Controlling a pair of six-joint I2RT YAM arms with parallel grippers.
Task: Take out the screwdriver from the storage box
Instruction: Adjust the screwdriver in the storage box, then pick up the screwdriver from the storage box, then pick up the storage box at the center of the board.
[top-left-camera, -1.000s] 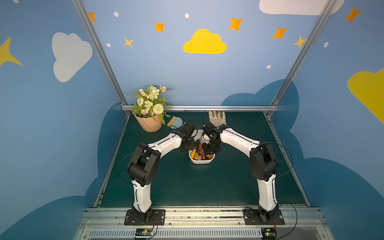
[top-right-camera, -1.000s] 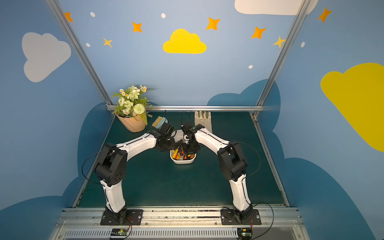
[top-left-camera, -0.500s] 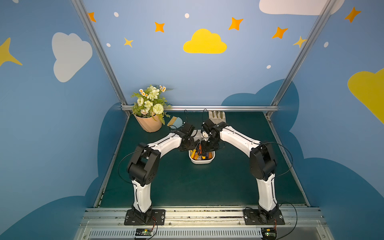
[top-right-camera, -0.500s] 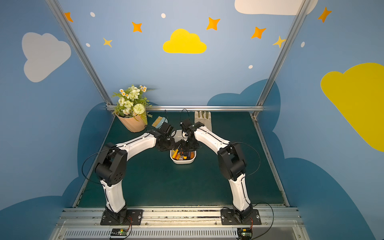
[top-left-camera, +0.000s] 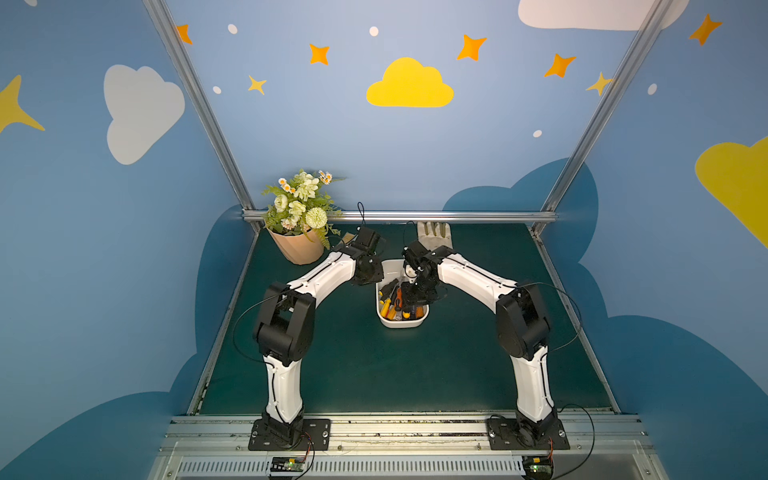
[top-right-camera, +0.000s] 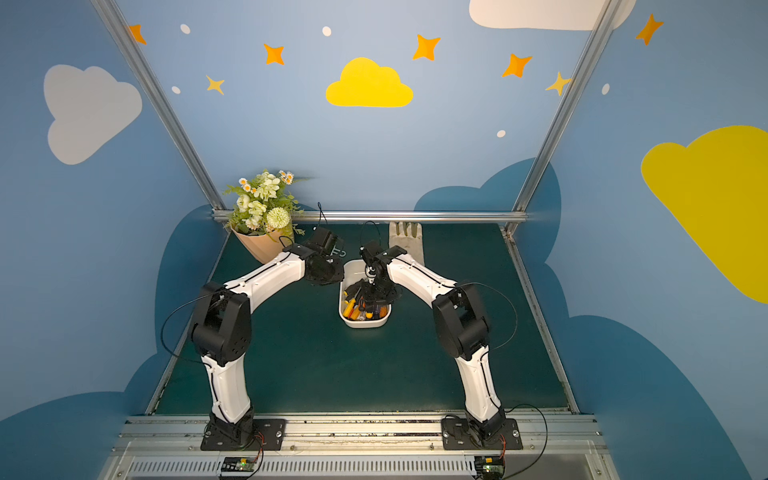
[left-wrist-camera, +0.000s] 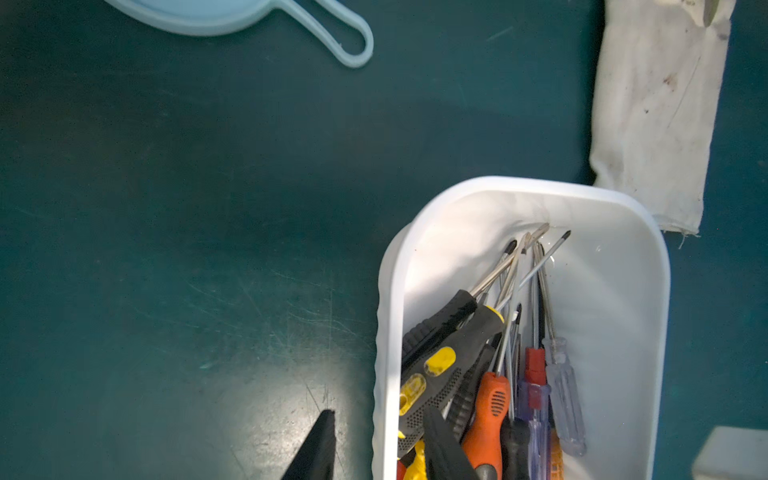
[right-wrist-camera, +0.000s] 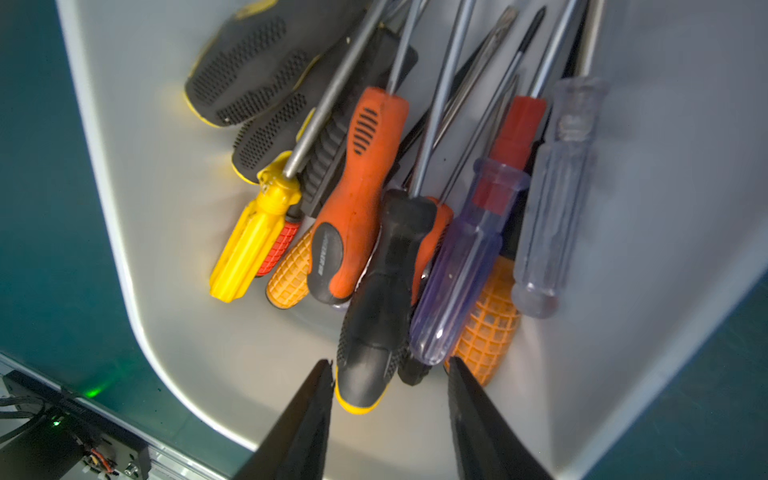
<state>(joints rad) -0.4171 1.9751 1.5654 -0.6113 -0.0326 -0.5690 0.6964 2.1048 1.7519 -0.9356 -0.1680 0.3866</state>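
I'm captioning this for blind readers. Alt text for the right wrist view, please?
The open right claw hovers over screwdrivers piled in a white box, its tips either side of a black handle's butt. Other handles are orange, yellow, purple and clear; the shafts point away from the claw.

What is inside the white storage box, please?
A heap of screwdrivers, handles orange, yellow, black and clear, overlapping. The storage box floor beneath the heap is covered, so anything under it cannot be seen.
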